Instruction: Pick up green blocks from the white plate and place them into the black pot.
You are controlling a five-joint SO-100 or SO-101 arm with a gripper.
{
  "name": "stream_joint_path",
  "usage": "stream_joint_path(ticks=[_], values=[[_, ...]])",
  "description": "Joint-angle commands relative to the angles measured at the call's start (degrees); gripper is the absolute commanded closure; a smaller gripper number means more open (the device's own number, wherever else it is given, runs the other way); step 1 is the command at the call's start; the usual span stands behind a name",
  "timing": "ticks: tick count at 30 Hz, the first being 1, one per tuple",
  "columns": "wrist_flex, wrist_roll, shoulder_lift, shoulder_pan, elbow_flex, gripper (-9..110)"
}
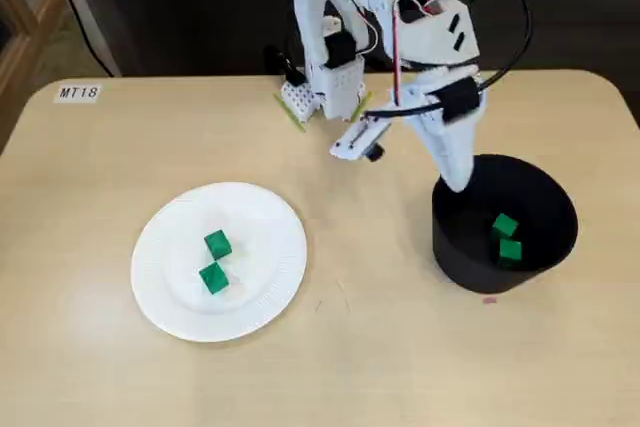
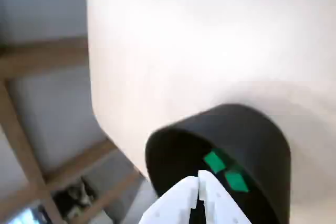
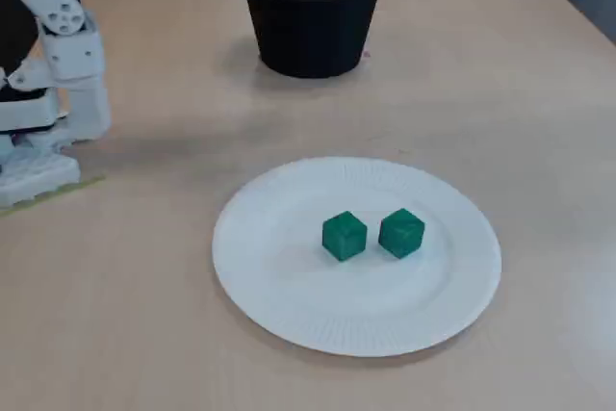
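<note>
Wrist view, unlike a fixed view: green blocks [image 2: 214, 161] in pot [image 3: 310, 31]

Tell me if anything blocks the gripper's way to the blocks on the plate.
Nothing visible does. The gripper sits at the rim of the pot; only table lies between it and the two green blocks on the plate.

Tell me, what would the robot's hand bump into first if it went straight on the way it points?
The hand points down into the black pot. It would probably meet the pot's inside bottom first, near the green blocks there, though depth is hard to judge.
</note>
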Motion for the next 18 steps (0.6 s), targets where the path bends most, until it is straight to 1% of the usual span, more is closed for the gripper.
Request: stream_joint_path(ticks=[1, 2, 7, 10, 12, 18], values=[[3.52, 7.65, 0.97, 9.58, -2.37, 104], [4.57, 10.37, 0.62, 12.13, -2.2, 104], [6.33, 15.56, -1.67, 21.45, -3.08, 104], [11.95, 18.54, -6.24, 26.1, -6.68, 104], [15.64, 21.18, -8.96, 28.3, -8.0, 104], [16.79, 23.29, -12.83, 32.78, -8.0, 104]])
